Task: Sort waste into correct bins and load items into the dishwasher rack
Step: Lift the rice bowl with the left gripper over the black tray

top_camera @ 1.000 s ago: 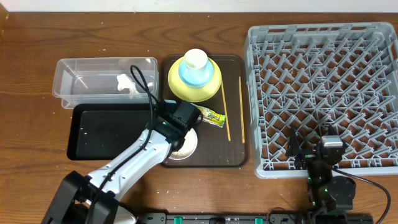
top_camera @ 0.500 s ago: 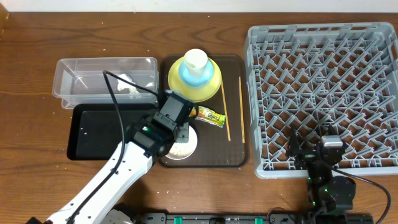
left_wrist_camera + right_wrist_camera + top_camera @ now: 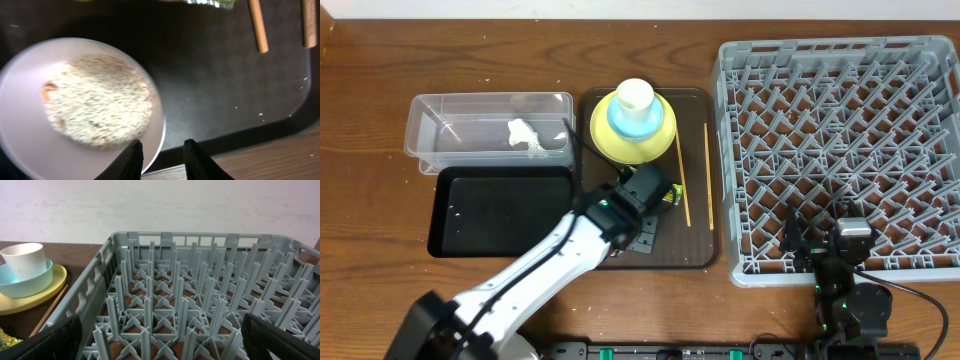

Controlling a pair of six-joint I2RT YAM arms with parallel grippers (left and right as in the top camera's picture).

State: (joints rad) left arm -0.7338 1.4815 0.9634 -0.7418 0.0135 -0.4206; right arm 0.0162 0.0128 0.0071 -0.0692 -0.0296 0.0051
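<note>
1. Grey plastic forms the square rack (image 3: 840, 150), with a lattice floor and upright pegs, at the right of the wooden table (image 3: 380, 60).
2. Just beside it lies a dark brown tray (image 3: 695, 245) with rounded corners. On it sits a round yellow-green plate (image 3: 665, 135), with a light blue bowl (image 3: 620, 122) on the plate and a small white cup (image 3: 634, 97) in the bowl.
3. Two thin wooden chopsticks (image 3: 708, 175) lie parallel along the tray's right side.
4. A crinkled green-and-orange wrapper (image 3: 667, 190) shows just beside the left gripper (image 3: 162, 152).
5. The wrist view shows a smooth white bowl (image 3: 30, 145) on the tray, holding a flat bed of grainy rice (image 3: 97, 102).
6. The left gripper's dark fingers (image 3: 132, 157) stand close together. The bowl's rim runs into the narrow gap, but I cannot tell whether they pinch it.
7. The right gripper (image 3: 160, 325) is spread wide at the rack's near edge, holding nothing.
8. A crumpled tissue (image 3: 527, 136) lies in the clear tub (image 3: 490, 98). The glossy black tray (image 3: 490, 210) lies just in front of the tub.
</note>
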